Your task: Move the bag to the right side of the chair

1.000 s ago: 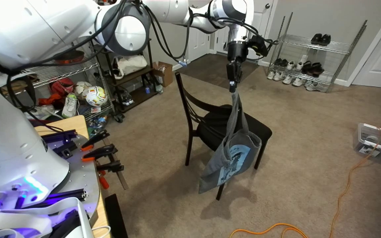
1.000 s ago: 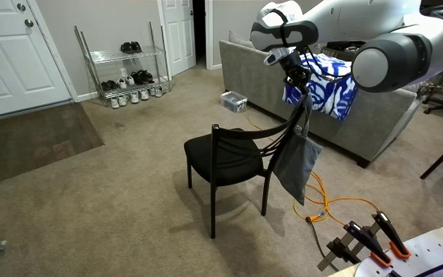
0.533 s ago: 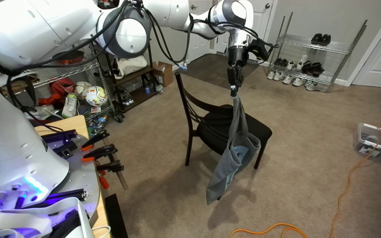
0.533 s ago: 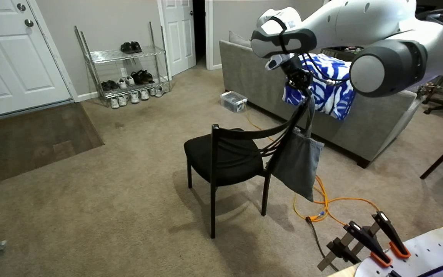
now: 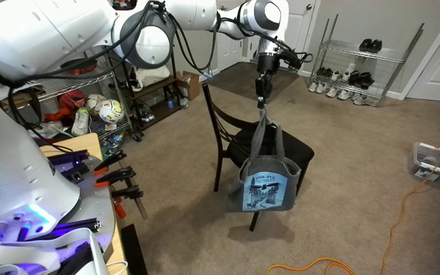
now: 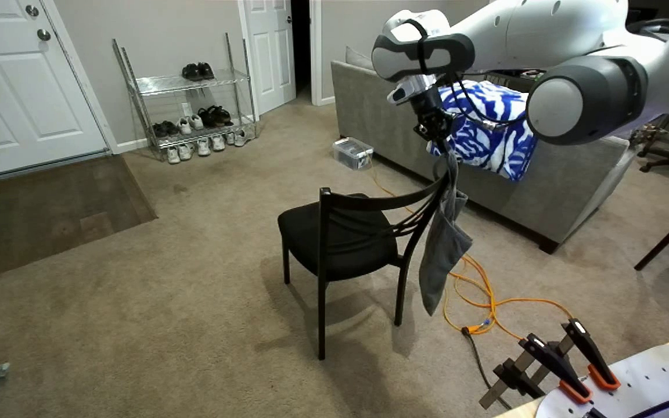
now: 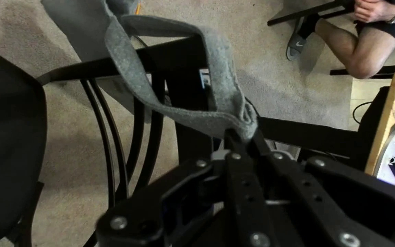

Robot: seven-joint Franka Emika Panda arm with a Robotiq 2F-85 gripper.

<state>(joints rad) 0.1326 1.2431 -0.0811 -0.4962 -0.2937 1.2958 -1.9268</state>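
Gripper [image 5: 261, 103]: While it points downward, its fingertips [image 7: 259, 145] pinch together on a grey cloth handle [image 7: 222, 72].
Bag [image 6: 442, 252]: hanging limp below the gripper, its blue printed patch [image 5: 264, 194] showing in an exterior view.
Chair [image 6: 340, 261]: upright on the carpet [image 5: 357, 183], lower than the gripper, backrest just beside the bag; touching or not, I cannot tell.
Sofa [image 6: 561, 197]: beyond the gripper, blue-and-white blanket [image 6: 494, 133] over it.
Person [image 7: 369, 51]: well apart from the gripper, bent leg showing in the wrist view.
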